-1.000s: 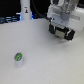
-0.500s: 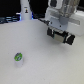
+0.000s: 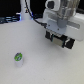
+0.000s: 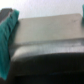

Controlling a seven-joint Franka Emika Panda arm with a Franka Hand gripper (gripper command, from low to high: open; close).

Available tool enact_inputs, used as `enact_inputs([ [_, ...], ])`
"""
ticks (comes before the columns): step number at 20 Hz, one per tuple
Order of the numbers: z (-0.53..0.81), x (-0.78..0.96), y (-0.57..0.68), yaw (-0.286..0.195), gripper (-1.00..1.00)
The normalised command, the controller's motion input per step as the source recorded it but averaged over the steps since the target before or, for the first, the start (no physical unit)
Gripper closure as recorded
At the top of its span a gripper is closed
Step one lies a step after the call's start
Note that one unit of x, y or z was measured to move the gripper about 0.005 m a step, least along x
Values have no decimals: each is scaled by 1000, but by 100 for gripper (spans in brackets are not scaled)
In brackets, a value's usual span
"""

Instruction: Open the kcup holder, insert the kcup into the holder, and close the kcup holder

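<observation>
**Ana:** Fingers (image 3: 59, 41) sit low at the front of the kcup holder (image 3: 64, 42), with the dark boxy gripper under the white arm (image 3: 59, 17) toward the exterior view's right. My guess is they are there to work the drawer front, since opening comes first in the task.

**Ben:** Are they clamped on anything?

**Ana:** I cannot tell. In the wrist view two teal fingertips (image 4: 7, 35) stand at either edge of the picture with a broad grey-beige slab (image 4: 47, 42) between them, which suggests a wide spread, but contact is too blurred to judge.

**Ben:** What does that slab look like?

**Ana:** Smooth, matte, pale grey-beige, with one long straight ledge across it; probably hard plastic. The teal tips look softer, rubbery.

**Ben:** And the kcup?

**Ana:** The kcup (image 3: 18, 58) stands upright by itself on the pale worktop (image 3: 45, 67), well apart from the holder, toward the exterior view's left. Small white cylinder, green and blue lid facing up, so it would be easy to grasp from above.
</observation>
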Motion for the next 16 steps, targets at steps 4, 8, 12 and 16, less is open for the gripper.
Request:
enact_inputs([
  [4, 284, 293, -129, -87, -100],
  [8, 390, 195, -320, -150, -100],
  [12, 392, 56, -504, -210, -100],
  [16, 343, 12, -525, -234, -100],
])
